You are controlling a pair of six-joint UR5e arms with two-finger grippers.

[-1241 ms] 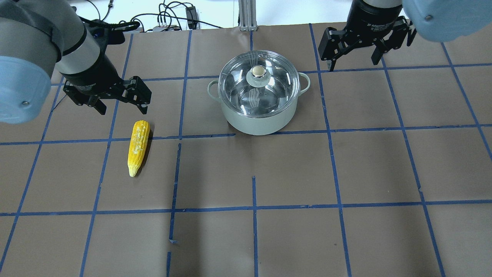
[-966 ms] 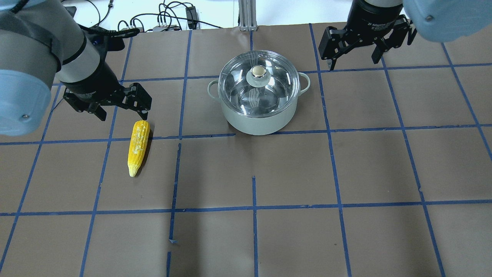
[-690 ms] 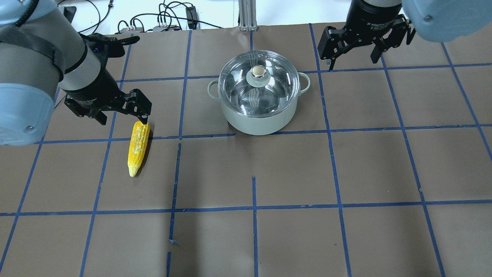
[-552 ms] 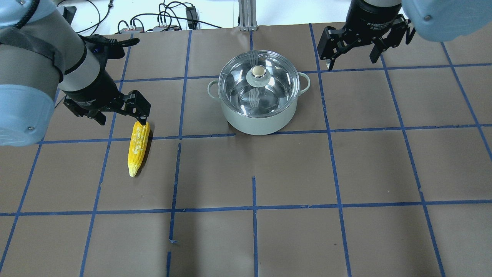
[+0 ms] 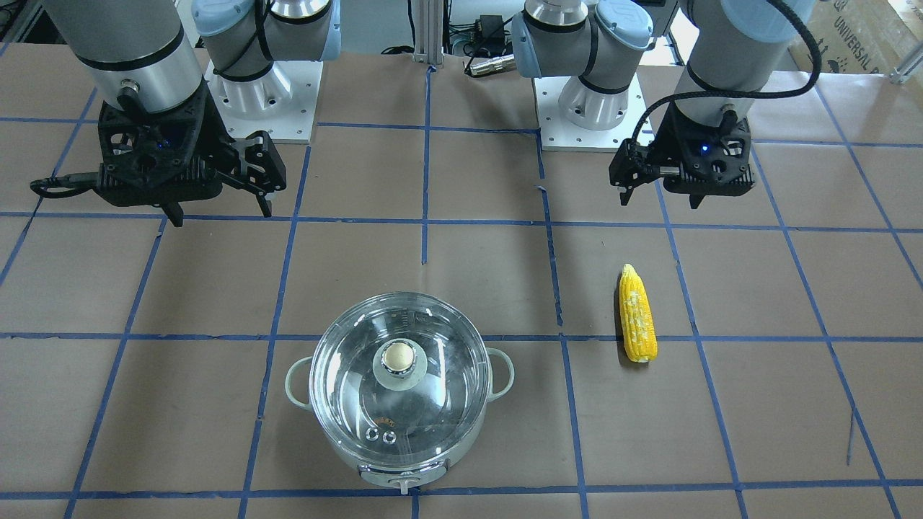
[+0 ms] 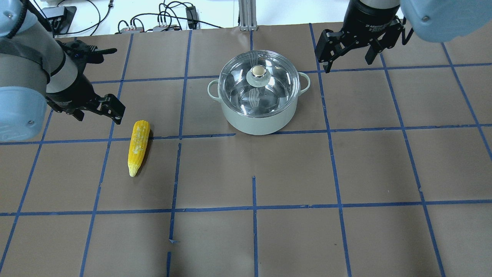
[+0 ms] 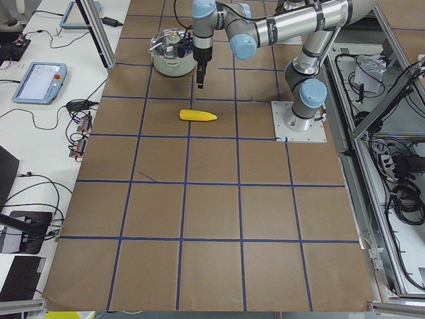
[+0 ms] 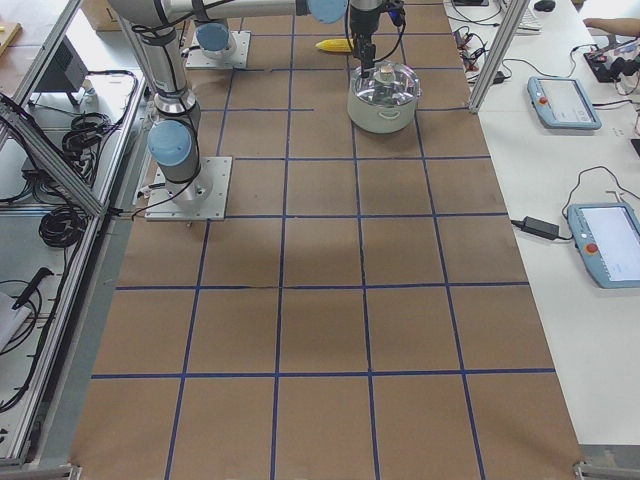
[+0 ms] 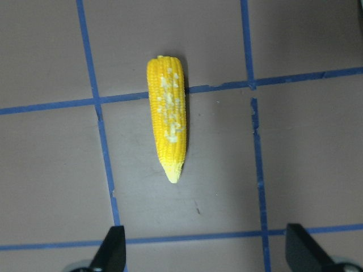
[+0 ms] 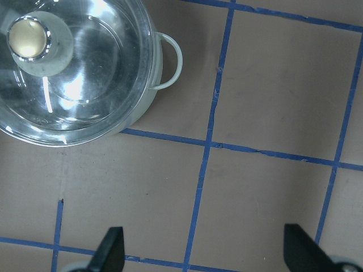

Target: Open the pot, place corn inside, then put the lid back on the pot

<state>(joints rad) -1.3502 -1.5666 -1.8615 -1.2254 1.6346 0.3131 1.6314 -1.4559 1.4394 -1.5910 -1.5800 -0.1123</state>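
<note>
Sitting closed at the far centre, the round pale grey-green pot (image 6: 258, 119) carries its clear glass domed lid (image 6: 236, 90) squarely on the rim, with the beige-topped knob (image 6: 258, 70) free to be gripped from above. The yellow tapered corn cob (image 6: 138, 148) lies flat on the brown papered tabletop (image 6: 346, 173), well apart from the pot at about 8 o'clock in the overhead view, its tip pointing to 6 o'clock. Judgement: lid removal has not begun and the cob is untouched.

Left hand (image 6: 98, 114) hangs near the cob's blunt end, at about 10 o'clock of it, fingers spread wide and holding nothing. Its wrist view shows the cob ahead of the fingertips, not between them. Right hand (image 6: 348, 61) hovers at about 2 o'clock of the pot, likewise wide open and empty, probably staged for the knob.

Against the earlier overhead frames, the left hand has drawn off toward 9 o'clock from over the blunt end, and the right hand has edged slightly toward the pot. Pot, lid and cob are unmoved.
</note>
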